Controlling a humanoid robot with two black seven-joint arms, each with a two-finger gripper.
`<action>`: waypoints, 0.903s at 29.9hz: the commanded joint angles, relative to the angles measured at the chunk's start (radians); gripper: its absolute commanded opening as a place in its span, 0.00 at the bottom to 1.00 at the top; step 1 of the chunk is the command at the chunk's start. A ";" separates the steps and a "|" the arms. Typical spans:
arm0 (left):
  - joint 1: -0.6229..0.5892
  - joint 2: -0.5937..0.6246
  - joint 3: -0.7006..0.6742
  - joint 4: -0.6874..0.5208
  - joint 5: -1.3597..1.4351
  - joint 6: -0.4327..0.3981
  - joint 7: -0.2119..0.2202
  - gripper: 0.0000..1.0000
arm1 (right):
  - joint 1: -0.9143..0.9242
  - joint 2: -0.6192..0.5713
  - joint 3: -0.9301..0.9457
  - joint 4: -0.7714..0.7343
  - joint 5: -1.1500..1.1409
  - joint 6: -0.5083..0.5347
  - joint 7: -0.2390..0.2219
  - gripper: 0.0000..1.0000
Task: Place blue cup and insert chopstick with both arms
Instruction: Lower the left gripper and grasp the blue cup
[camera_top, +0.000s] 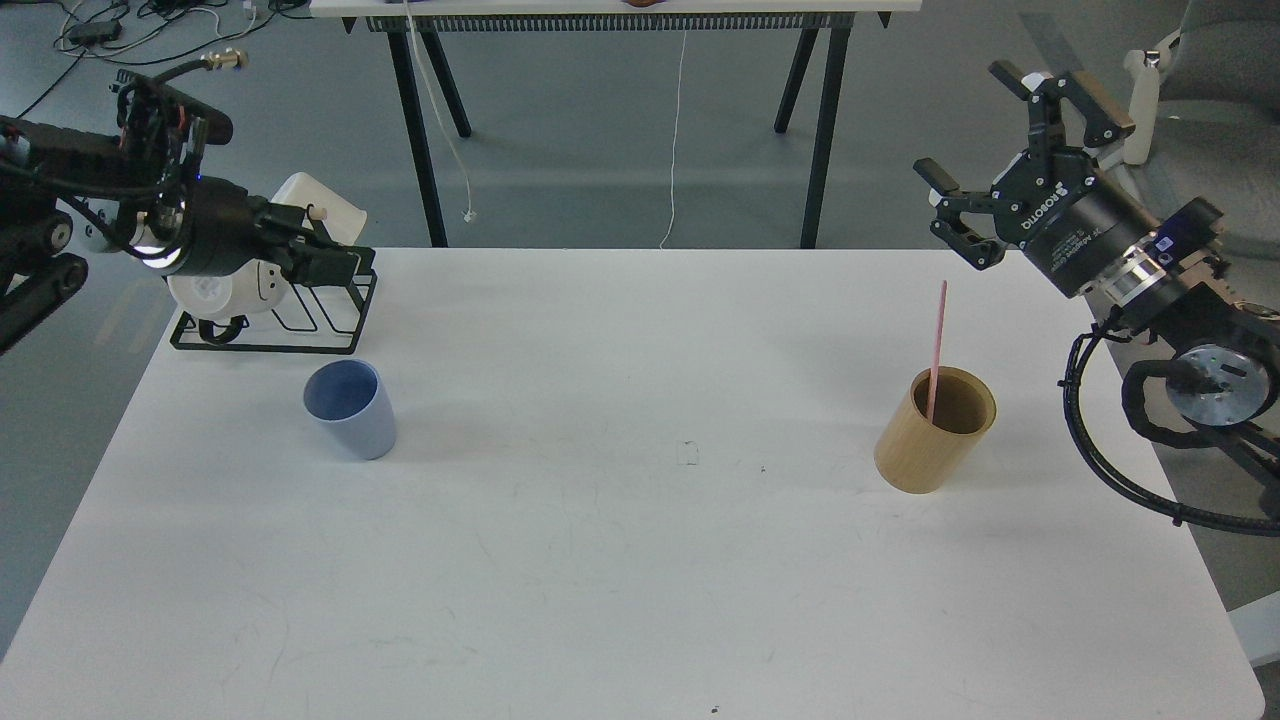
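Head view, the only view. Left gripper (335, 262) sits at the far-left corner of the white table (640, 560), over the black wire mug rack (300, 330) with white mugs (300, 215); it is seen dark and nearly end-on, so whether its fingers are parted or closed I cannot tell, and nothing can be made out between them. The blue cup (350, 410) stands upright on the table below and slightly to the near side of those fingertips, apart from them, just in front of the rack. Right gripper (1010, 170) hangs above the table's far-right edge with fingers (960, 215) spread wide and holding nothing. The pink chopstick (937, 350) leans inside the tan wooden cylinder (935, 430), its top end below and a little left of the right fingertips, well apart from them. Cup and cylinder are well apart across the table. Judgement: neither grasp has begun. Risks: the left fingers start close to the rack and mugs, so a descent toward the cup could snag the wire or knock a mug; the cup is light and tapered, so an off-centre pinch on the rim could tip it. The chopstick is thin and free to swing in the cylinder, so closing could push it aside, or lifting at an angle could drag the cylinder over.
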 joint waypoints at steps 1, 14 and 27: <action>0.065 0.000 -0.001 0.003 0.051 0.000 0.000 0.99 | 0.000 0.000 0.001 0.002 0.000 0.000 0.000 0.98; 0.116 -0.078 0.001 0.133 0.057 0.000 0.000 0.97 | -0.002 -0.012 -0.002 0.005 0.000 0.000 0.000 0.98; 0.156 -0.132 0.001 0.211 0.054 0.000 0.000 0.77 | -0.002 -0.021 0.000 0.006 0.000 0.000 0.000 0.98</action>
